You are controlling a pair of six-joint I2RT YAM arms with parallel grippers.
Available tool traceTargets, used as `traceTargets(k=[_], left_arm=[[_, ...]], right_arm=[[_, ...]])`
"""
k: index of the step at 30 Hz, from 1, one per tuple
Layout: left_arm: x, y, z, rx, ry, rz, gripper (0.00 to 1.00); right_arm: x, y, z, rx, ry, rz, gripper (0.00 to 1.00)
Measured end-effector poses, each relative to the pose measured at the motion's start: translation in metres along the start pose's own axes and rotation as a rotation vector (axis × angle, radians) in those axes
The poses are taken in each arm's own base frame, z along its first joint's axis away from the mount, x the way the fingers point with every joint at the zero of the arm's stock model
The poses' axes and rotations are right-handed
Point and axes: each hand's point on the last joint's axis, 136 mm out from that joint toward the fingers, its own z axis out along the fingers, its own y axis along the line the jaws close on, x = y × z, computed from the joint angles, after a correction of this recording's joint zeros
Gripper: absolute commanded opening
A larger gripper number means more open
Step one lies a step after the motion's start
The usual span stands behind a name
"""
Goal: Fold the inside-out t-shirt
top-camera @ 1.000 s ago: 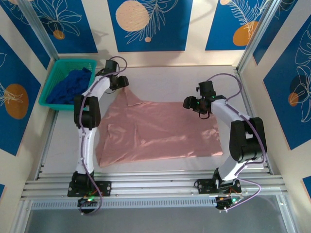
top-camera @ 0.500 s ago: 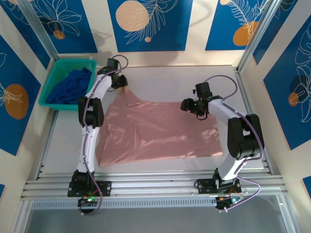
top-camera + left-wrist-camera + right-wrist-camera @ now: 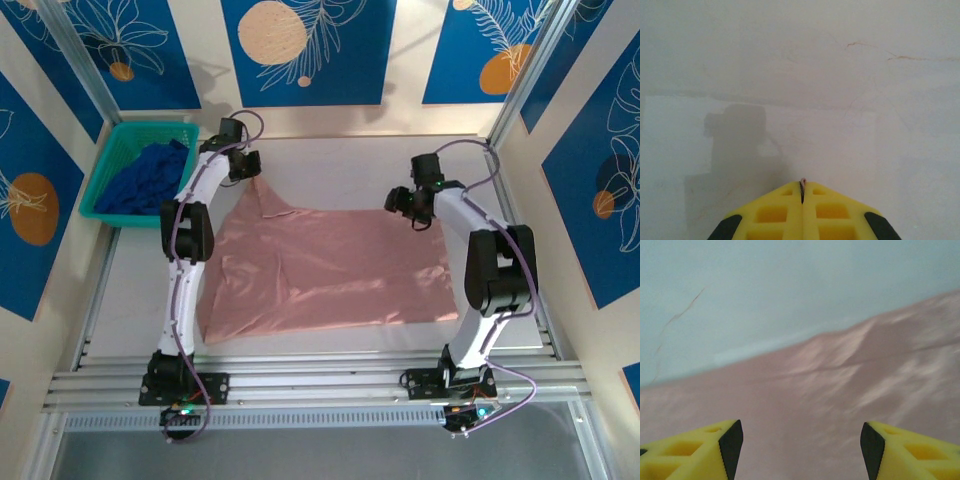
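ok so the inside-out t-shirt [image 3: 330, 265] is being spread mostly flat across the middle of the white table [image 3: 330, 160]. It's dusty pink, with a few soft creases and one longer fold line being shown down its left half. The near edge is being left fairly straight. The far left corner is being drawn up into a small peak.

That peak is being pinched by the left gripper [image 3: 252, 172], which is being held out past the far left end of the cloth. In the left wrist view its yellow fingers [image 3: 772, 215] are being pressed tight together. A tiny sliver of pink is being squeezed right at the tips, with bare table and the wrist's shadow ahead.

The right gripper [image 3: 402, 203] is being held over the far right part of the shirt, close to its far edge. Its jaws are being kept wide apart and nothing is being gripped. In the right wrist view pink fabric is being framed between the two yellow fingertips [image 3: 715, 450], and the shirt's edge is being seen against the table just beyond. Whether the tips are being rested on the cloth can't be told.

Off at the far left a green basket [image 3: 100, 205] is being used to hold a dark blue garment [image 3: 145, 175], apart from the shirt.
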Motion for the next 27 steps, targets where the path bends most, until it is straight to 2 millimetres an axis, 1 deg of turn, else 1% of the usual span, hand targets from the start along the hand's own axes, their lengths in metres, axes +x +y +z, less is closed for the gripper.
traceTargets(k=[2,4,6,9,12,17,22,25,27], left_arm=[[0.001,-0.001,0.000,0.007,0.004,0.000,0.00],[0.001,-0.003,0.000,0.016,0.008,-0.001,0.00],[0.002,-0.004,0.000,0.026,0.011,-0.001,0.00],[0.006,-0.005,0.000,0.036,0.020,-0.002,0.00],[0.007,-0.007,-0.002,0.043,0.022,-0.002,0.00],[0.004,-0.012,-0.009,0.056,0.011,0.003,0.00],[-0.002,-0.016,-0.018,0.068,-0.006,0.007,0.00],[-0.001,-0.017,-0.021,0.070,-0.010,0.008,0.00],[0.001,-0.017,-0.021,0.069,-0.007,0.007,0.00]], right_arm=[[-0.017,-0.024,0.007,0.063,-0.008,0.054,0.64],[-0.028,-0.043,0.015,0.109,-0.008,0.099,0.63],[-0.035,-0.063,0.023,0.152,0.005,0.141,0.62],[-0.041,-0.084,0.035,0.195,0.033,0.192,0.60],[-0.045,-0.092,0.046,0.215,0.060,0.214,0.58],[-0.048,-0.093,0.059,0.230,0.098,0.217,0.55],[-0.048,-0.093,0.062,0.238,0.129,0.219,0.46],[-0.045,-0.094,0.063,0.244,0.144,0.220,0.41],[-0.044,-0.095,0.064,0.248,0.156,0.220,0.39]])
